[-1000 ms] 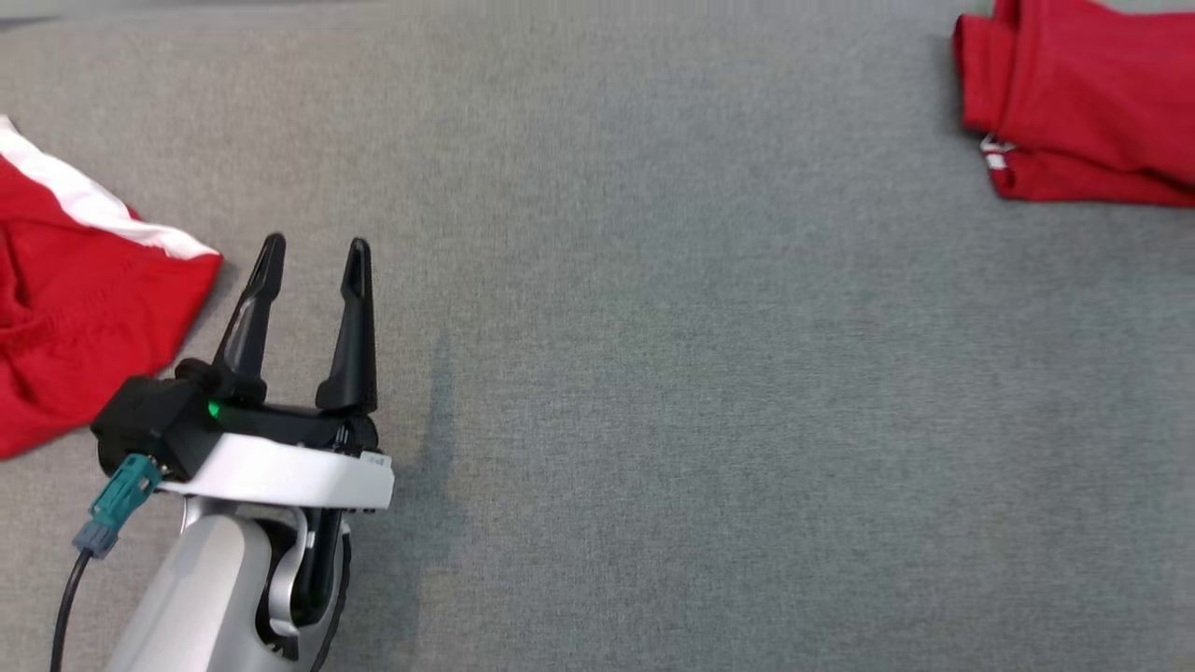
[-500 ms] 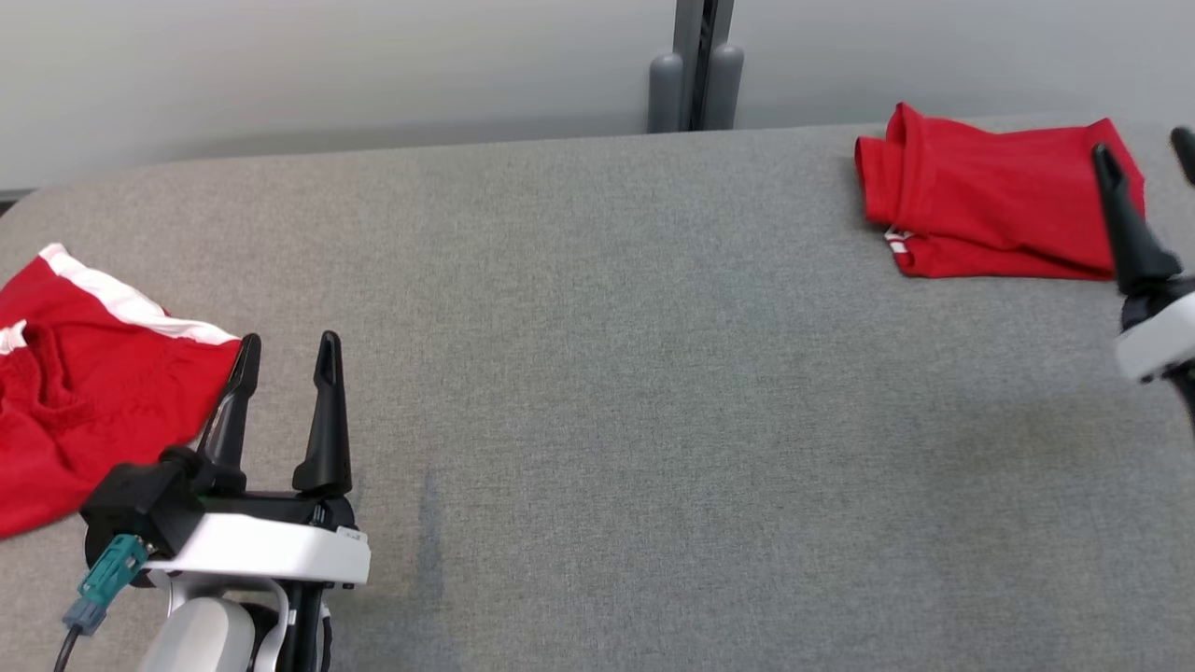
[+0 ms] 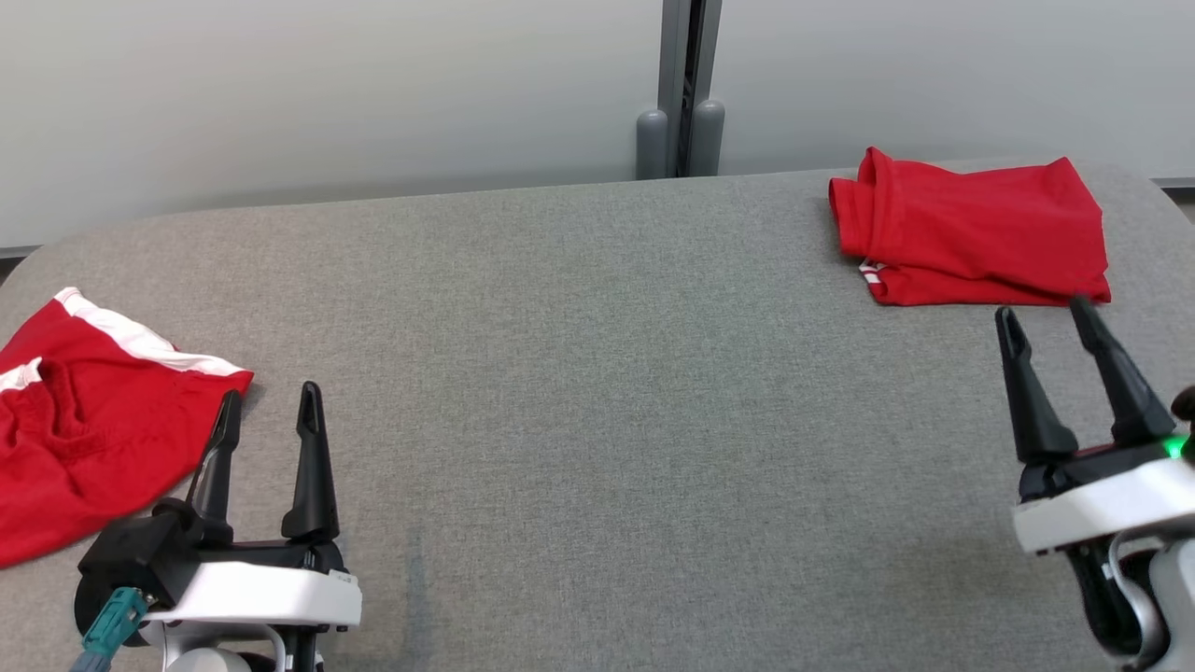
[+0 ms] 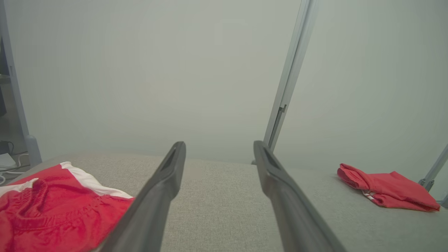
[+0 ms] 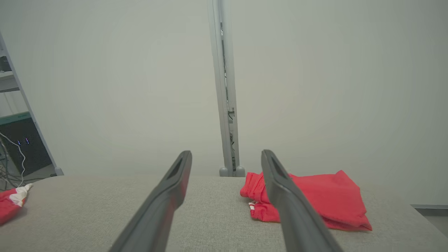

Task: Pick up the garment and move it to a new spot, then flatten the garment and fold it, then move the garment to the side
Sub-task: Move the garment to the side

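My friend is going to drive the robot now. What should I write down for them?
Left tool: open, empty, next to the crumpled red garment with white stripes at the left edge of the grey table.
Right tool: open, empty, just in front of the folded red garment at the far right.
Done: that one looks folded and set aside.
Left: the crumpled one seems next: pick it up, move, flatten, fold, set aside.
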